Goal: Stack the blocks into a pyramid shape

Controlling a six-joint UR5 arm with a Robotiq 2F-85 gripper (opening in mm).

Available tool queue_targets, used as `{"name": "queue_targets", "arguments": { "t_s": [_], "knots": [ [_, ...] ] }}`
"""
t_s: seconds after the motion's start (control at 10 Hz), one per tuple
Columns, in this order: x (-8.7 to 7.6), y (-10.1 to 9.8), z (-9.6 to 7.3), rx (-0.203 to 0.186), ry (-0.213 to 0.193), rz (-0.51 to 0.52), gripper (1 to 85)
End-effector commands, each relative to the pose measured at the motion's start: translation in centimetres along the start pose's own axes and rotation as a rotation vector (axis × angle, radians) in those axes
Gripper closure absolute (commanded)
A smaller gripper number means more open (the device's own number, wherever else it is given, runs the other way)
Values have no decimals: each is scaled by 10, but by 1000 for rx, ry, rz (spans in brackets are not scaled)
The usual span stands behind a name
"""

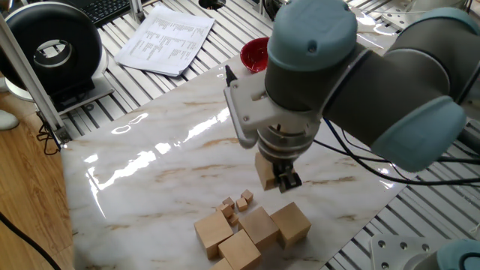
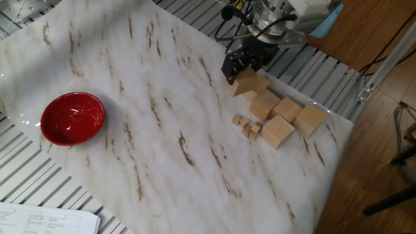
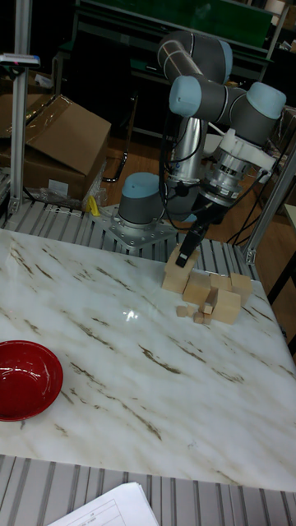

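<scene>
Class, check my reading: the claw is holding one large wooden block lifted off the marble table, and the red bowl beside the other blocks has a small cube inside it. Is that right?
Not quite. The claw does hold a large block off the table, but the red bowl is empty and sits far from the other blocks. The other fixed view shows this.
</scene>
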State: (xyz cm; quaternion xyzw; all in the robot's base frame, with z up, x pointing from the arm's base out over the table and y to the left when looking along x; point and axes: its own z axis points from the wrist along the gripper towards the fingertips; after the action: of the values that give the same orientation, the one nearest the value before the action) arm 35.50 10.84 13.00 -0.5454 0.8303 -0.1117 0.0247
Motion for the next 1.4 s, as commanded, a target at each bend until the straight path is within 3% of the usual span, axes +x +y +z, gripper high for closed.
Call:
{"name": "queue_targets", "arguments": {
  "t_s": [0.0, 0.3, 0.4, 0.6, 0.7, 0.8, 0.9, 1.0, 1.1, 1.2, 1.3],
  "knots": [
    [-6, -9, 0, -9, -6, 26, 807],
    [-21, -5, -3, -31, -11, 70, 847],
    [-24, 1, -3, -54, -20, 83, 847],
    [-32, 8, -4, -83, -51, 124, 847],
    [-41, 15, -5, -114, -80, 176, 847],
    [-48, 14, -6, -121, -101, 269, 847],
    [-54, 2, -6, -80, -128, 321, 847],
    [-53, -7, -5, -51, -129, 379, 847],
    [-52, -8, -5, -47, -127, 428, 847],
    [-52, -16, -5, -18, -133, 454, 847],
    [-59, -22, -6, -5, -167, 487, 847]
  ]
}}
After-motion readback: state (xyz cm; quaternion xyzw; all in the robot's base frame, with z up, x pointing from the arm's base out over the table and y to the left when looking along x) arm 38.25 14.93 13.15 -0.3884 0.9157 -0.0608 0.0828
